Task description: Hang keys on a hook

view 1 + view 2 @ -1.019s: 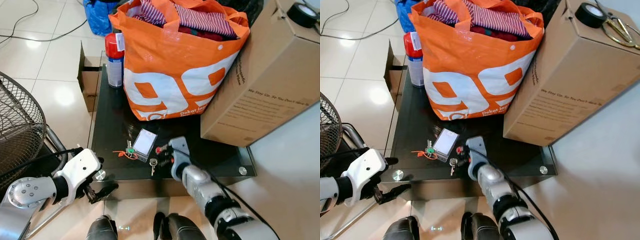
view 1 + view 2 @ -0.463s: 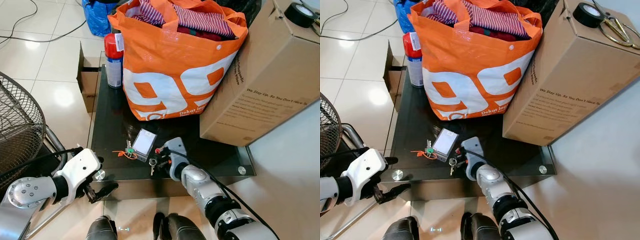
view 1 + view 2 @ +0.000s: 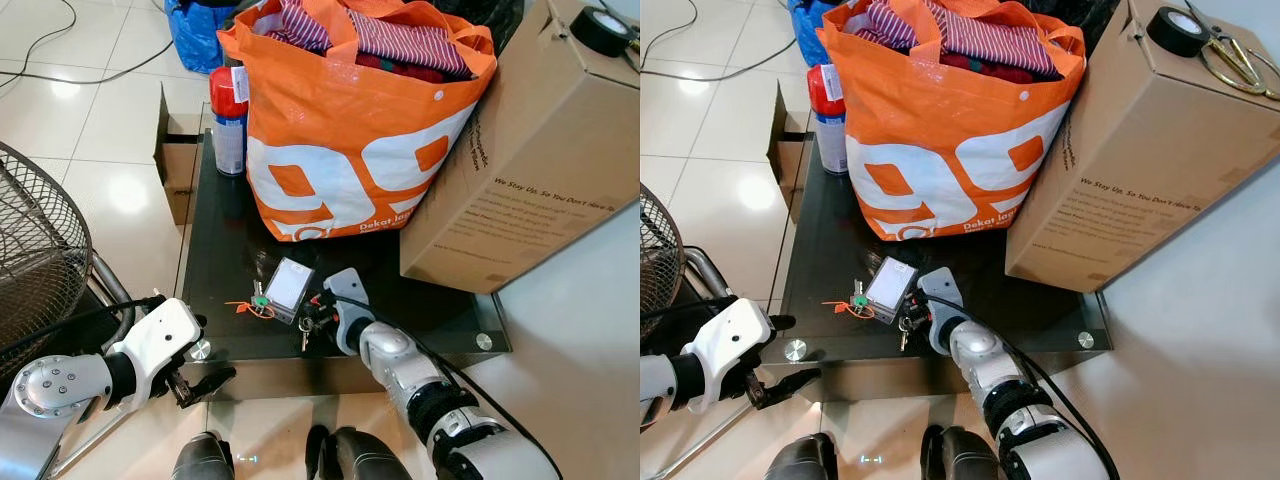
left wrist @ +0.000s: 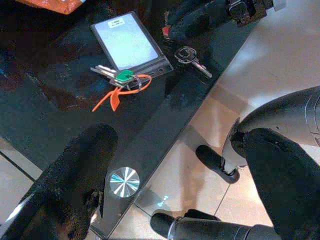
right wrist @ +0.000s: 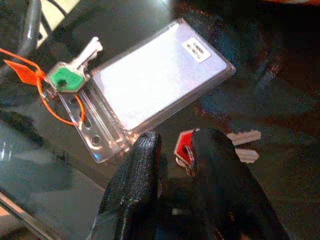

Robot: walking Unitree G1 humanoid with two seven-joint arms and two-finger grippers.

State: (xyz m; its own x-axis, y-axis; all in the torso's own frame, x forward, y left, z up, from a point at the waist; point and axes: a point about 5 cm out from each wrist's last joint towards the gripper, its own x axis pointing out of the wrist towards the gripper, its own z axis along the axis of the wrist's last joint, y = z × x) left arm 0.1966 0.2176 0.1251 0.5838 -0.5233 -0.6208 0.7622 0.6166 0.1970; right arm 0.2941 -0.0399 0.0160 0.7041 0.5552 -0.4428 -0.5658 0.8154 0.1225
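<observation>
Since the earlier frame your right gripper [image 5: 172,150] has barely moved; it is still over the black table [image 3: 225,260] by the keys. Its jaws are nearly closed on the red-capped key [image 5: 186,146], which lies flat on the table just to the right of the clear card holder [image 3: 288,287]. A second silver key [image 3: 305,327] lies beside it. The green-capped keys [image 3: 260,298] with an orange tie sit at the holder's left corner. Your left gripper [image 3: 197,370] hangs jaws apart, holding nothing, near the table's front edge, higher than its top. Beyond the holder stands the orange bag [image 3: 350,130].
</observation>
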